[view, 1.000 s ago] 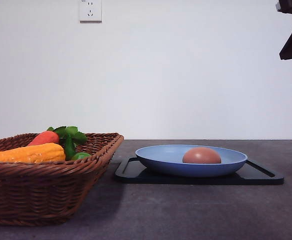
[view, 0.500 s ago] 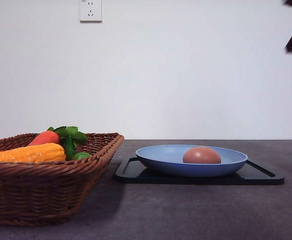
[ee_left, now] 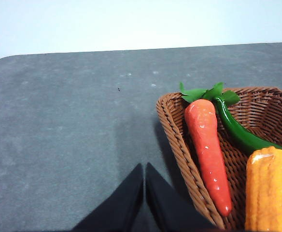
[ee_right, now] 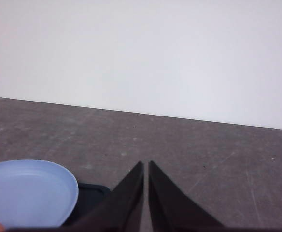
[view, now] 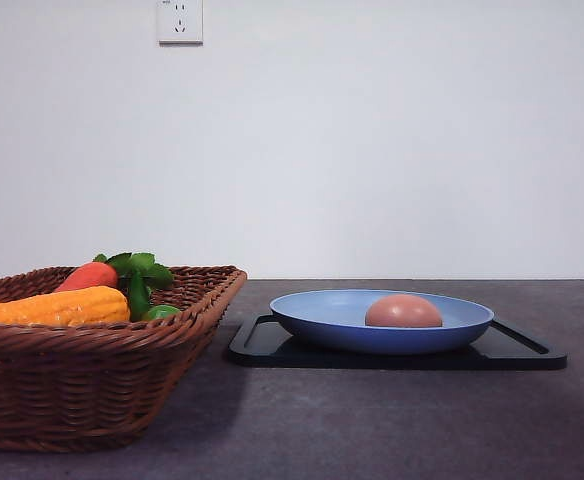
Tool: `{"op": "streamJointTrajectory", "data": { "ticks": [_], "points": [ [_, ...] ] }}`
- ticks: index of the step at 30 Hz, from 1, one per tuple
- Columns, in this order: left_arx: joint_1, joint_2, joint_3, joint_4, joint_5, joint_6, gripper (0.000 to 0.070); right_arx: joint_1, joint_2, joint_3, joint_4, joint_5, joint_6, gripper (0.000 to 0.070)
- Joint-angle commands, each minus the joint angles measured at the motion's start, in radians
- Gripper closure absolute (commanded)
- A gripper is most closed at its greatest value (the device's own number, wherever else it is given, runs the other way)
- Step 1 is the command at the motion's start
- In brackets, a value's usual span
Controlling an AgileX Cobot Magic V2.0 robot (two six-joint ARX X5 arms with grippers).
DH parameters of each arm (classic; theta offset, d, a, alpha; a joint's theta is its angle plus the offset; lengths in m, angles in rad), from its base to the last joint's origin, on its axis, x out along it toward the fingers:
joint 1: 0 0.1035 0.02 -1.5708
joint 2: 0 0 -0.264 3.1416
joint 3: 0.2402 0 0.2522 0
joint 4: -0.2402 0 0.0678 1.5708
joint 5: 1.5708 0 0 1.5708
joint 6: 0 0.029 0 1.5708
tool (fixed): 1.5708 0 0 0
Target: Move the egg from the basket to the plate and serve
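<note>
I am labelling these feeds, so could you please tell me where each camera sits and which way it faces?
Front view: low at the table edge, facing the wall across basket, plate and egg.
Left wrist view: above the table, looking down at the basket's corner; shut left gripper shows.
Right wrist view: looking past the shut right gripper towards the wall.
Front and right wrist views share the plate.

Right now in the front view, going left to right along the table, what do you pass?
Corn cob → carrot → green leaves → right rim of the basket → left edge of the black tray → egg, lying in the plate.
</note>
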Motion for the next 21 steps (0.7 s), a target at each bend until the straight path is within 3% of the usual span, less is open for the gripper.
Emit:
{"op": "streamJointTrajectory", "data": {
  "ticks": [1, 8, 11, 17, 21],
  "points": [
    [0.0, -0.002, -0.014, -0.003, -0.001, 0.005, 0.07, -0.023, -0.015, -0.023, 0.008, -0.031, -0.006, 0.07],
    [0.0, -0.002, -0.014, -0.003, -0.001, 0.005, 0.07, -0.084, -0.06, -0.094, -0.005, -0.102, 0.031, 0.07],
    [0.0, -0.002, -0.014, -0.003, -0.001, 0.005, 0.07, -0.084, -0.077, -0.119, -0.023, -0.103, 0.052, 0.07],
    [0.0, -0.002, -0.014, -0.003, -0.001, 0.005, 0.07, -0.082, -0.081, -0.122, -0.184, -0.103, 0.129, 0.07],
    [0.0, -0.002, -0.014, -0.003, -0.001, 0.005, 0.07, -0.081, -0.081, -0.12, -0.161, -0.096, 0.142, 0.07]
  ]
}}
